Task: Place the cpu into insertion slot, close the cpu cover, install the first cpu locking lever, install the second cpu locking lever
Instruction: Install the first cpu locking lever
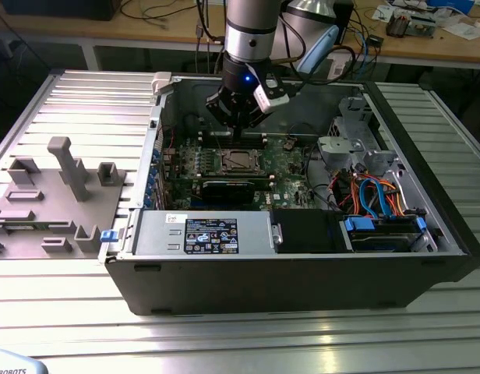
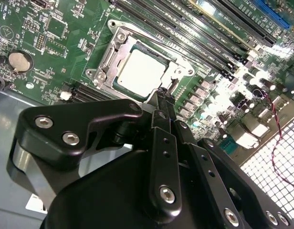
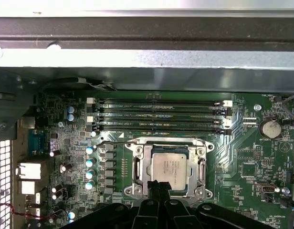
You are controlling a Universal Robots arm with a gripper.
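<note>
The cpu (image 3: 170, 166) lies flat in its socket on the motherboard (image 3: 247, 157), ringed by the cpu cover (image 3: 136, 168), which looks folded down over its edges. The pincer (image 3: 158, 184) hangs just beside the socket's rim, fingers drawn together with nothing between them, probably to make a narrow tip for a slim lever. The computer case (image 1: 302, 280) lies open on the table (image 1: 224, 335) — the socket faces upward
</note>
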